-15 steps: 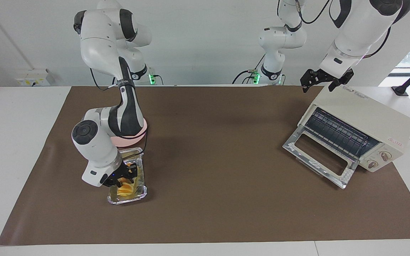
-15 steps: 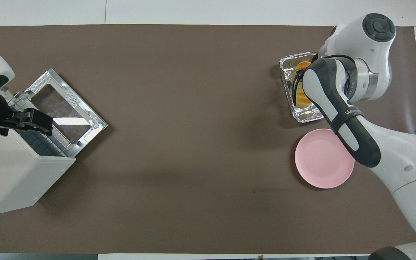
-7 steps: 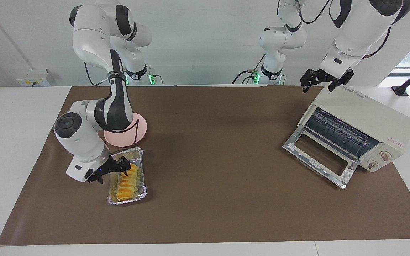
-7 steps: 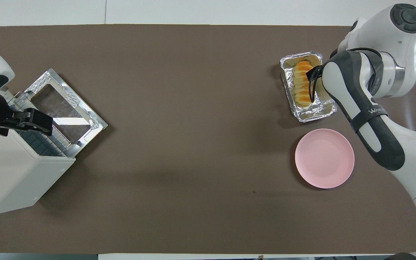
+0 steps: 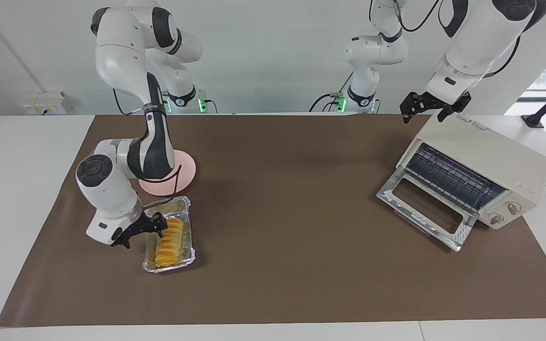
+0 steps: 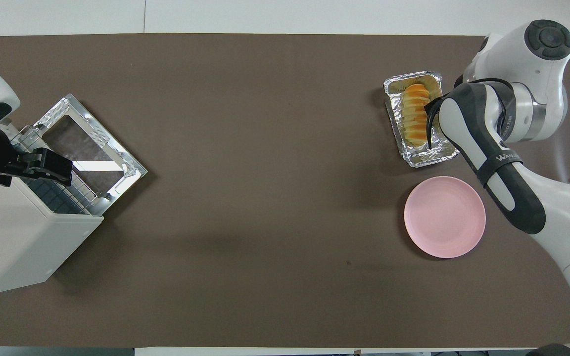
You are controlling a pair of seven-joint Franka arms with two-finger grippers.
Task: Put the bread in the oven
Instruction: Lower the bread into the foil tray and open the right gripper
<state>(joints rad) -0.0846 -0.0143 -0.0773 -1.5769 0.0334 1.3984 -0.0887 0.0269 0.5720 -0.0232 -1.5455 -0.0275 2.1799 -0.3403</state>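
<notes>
Our right gripper (image 5: 142, 230), fingers open and empty, hangs beside the ridged golden loaf (image 5: 169, 241) lying lengthwise in the crinkled silver foil tray (image 5: 184, 259).

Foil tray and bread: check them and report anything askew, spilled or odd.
Nothing stands out. The bread lies whole inside the foil tray, which sits flat beside the pink plate, nothing spilled. The right gripper is open beside the tray, holding nothing.

Right claw (image 5: 142, 230) open and low, left claw (image 5: 428, 107) open, raised
</notes>
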